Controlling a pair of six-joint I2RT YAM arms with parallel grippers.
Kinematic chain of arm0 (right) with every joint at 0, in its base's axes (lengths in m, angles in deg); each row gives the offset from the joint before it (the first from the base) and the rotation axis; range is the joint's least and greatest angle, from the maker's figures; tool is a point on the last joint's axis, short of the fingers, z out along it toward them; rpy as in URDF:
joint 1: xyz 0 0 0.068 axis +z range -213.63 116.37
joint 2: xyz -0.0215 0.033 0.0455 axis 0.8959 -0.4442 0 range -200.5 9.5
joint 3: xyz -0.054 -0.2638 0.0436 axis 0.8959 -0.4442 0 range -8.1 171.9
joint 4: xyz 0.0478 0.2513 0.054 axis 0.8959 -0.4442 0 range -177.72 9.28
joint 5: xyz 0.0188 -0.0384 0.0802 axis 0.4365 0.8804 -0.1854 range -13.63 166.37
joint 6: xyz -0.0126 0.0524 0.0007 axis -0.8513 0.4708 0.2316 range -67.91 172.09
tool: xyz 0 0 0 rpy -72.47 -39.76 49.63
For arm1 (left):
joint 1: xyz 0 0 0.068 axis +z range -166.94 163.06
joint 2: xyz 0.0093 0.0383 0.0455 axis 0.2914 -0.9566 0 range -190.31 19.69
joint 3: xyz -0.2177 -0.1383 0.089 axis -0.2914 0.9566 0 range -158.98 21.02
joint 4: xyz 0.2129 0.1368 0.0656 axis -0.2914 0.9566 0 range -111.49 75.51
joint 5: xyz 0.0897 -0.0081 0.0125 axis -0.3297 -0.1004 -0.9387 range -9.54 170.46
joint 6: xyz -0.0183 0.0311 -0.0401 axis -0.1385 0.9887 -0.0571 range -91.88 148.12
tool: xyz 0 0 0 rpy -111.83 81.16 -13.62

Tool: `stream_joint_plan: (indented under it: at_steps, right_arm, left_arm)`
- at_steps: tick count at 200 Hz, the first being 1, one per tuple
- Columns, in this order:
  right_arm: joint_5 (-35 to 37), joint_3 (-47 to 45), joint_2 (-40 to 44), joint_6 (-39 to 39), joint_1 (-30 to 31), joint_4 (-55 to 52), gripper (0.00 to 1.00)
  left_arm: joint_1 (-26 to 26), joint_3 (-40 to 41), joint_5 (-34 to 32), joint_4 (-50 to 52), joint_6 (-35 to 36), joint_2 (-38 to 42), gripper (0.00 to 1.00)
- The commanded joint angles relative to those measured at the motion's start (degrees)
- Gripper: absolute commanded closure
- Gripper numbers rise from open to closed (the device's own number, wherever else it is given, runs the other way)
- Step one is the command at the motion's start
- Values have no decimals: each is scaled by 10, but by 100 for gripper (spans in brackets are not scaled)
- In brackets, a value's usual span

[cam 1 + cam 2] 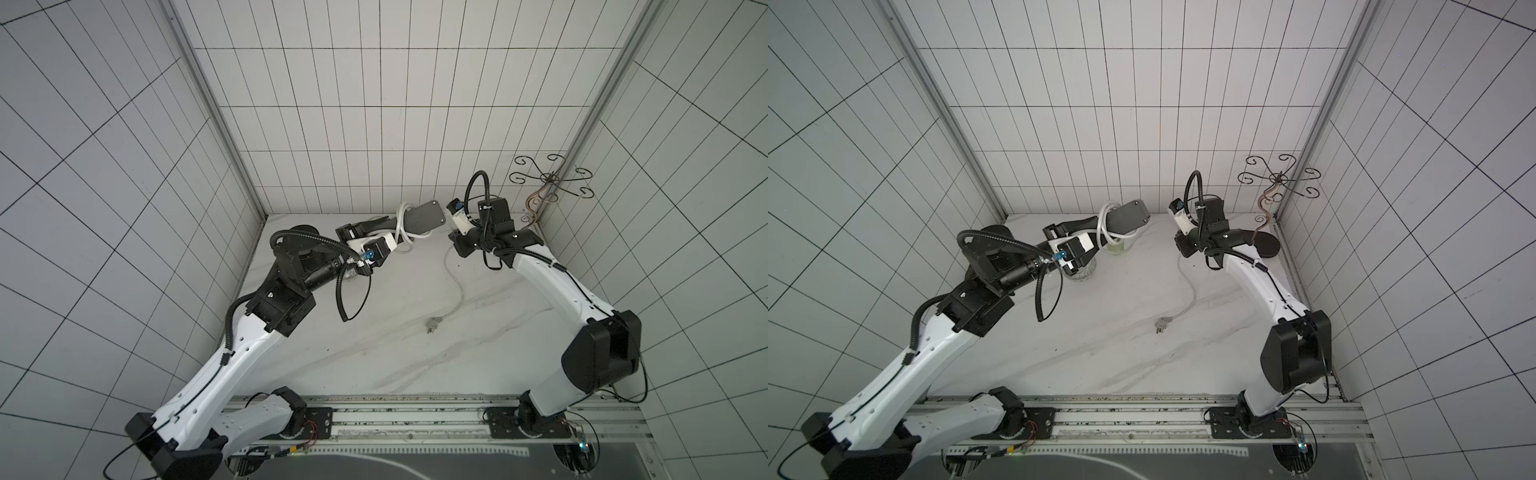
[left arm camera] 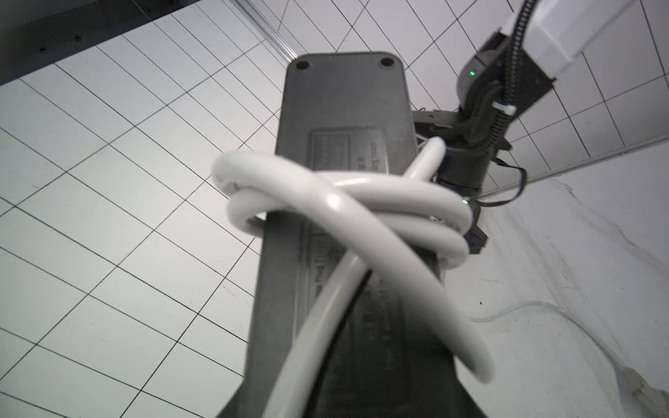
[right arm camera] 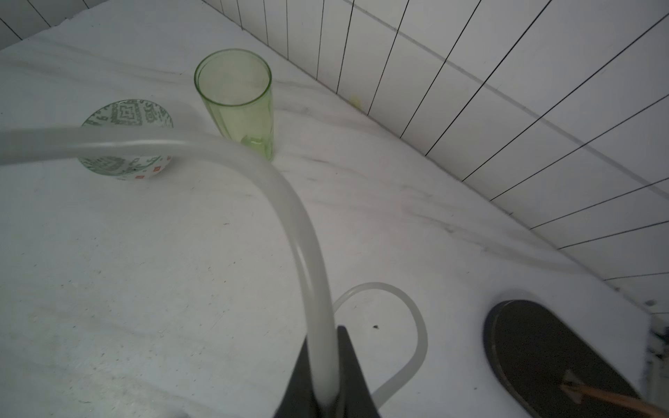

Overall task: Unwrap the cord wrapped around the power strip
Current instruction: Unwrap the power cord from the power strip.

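Left fingers [image 1: 374, 224] clamped the power strip [image 1: 424, 216], held above the desk [image 1: 415, 353] by the back wall; cord [image 2: 362, 202] looped around its middle. Cord's free length ran between right fingers [image 3: 354, 380]; grip unclear.

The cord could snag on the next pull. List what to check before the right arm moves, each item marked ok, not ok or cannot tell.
1. Left gripper clamps the power strip: ok, held off the table.
2. Cord runs between the right gripper's fingers: ok; grip firmness: cannot tell.
3. Strip free of loops: not ok, several turns cross around its middle.
4. Plug free: ok, lying loose on the table.
5. Green glass and bowl out of the way: not ok, both seem to stand close below the strip.
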Motion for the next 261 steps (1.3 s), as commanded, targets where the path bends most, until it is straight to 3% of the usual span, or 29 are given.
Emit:
stream_joint_plan:
  at_steps: [1,11,23,46,66,90,107,125,175,216,261]
  right_arm:
    - [-52,-98,72,42,0,52,57]
    - [-36,-122,97,58,-2,55,41]
    - [-17,-131,127,77,-9,49,29]
    - [-2,-99,179,96,-20,9,20]
    - [-51,-77,216,85,-13,-12,20]
    - [-146,-131,279,50,74,67,25]
    - [-122,-200,317,35,156,208,27]
    - [-91,-241,315,57,189,346,29]
    - [-86,-259,228,91,212,502,36]
    - [-88,-275,183,110,213,569,53]
    - [-96,-277,165,134,213,586,81]
  left_arm:
    - [4,-27,-58,-61,-33,-19,100]
    - [4,-30,-91,-75,-61,-30,100]
    - [4,-35,-113,-78,-90,-40,100]
    - [1,-45,-127,-63,-130,-54,100]
    - [0,-40,-119,-61,-151,-53,100]
    - [-1,-30,-102,-57,-157,-50,100]
    - [-2,-25,-94,-50,-154,-46,100]
    - [-1,-23,-88,-41,-151,-44,100]
    - [-1,-22,-74,-29,-163,-43,100]
    - [-2,-23,-75,-29,-167,-43,100]
    - [-2,-19,-71,-35,-182,-43,100]
